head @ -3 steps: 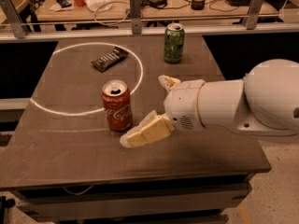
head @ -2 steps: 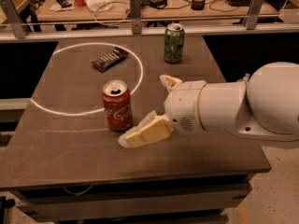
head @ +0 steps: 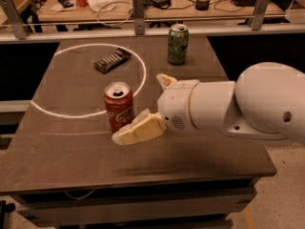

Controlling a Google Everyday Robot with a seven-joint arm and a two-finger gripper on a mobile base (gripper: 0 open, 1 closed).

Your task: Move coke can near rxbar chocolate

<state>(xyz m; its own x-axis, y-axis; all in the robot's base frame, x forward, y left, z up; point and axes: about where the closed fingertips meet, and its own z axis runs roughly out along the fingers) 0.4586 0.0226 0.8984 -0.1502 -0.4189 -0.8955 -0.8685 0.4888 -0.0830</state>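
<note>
The coke can point(head: 118, 106) stands upright on the desk point(head: 71, 151), right at the near edge of a white ring point(head: 143, 75) marked on the top. The rxbar chocolate point(head: 112, 60) lies flat inside that ring, further back and apart from the can. The gripper point(head: 139, 107) sits just to the can's right, spread wide and holding nothing. A green can point(head: 177, 44) stands near the far edge.

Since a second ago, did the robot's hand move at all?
Yes. The gripper slid a little to the left, closer to the coke can. The can itself has stayed put beside the white ring on the table.
</note>
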